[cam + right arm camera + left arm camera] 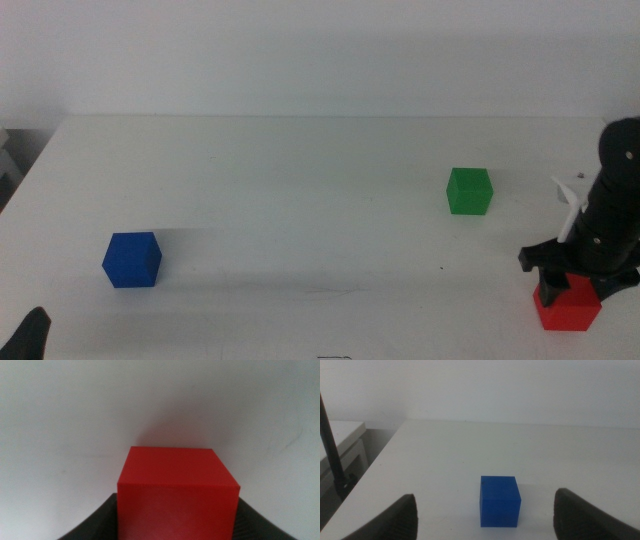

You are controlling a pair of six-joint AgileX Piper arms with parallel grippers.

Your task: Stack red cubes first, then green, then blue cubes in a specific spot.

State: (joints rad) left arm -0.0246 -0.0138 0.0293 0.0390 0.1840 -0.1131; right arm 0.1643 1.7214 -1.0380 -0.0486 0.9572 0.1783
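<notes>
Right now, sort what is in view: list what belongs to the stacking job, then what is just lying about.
Job:
- red cube, between the right gripper jaws, front right
- green cube, right, farther back
- blue cube, left, ahead of the open, waiting left gripper

Lying about:
- nothing else on the white table

Right gripper (575,283) points down at the table's right, left gripper (485,515) spread wide.

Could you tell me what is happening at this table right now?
The right gripper is down over the red cube at the table's near right, its jaws on either side of it. The left gripper waits open at the near left, facing the blue cube. The green cube sits alone; nothing is stacked yet.
</notes>
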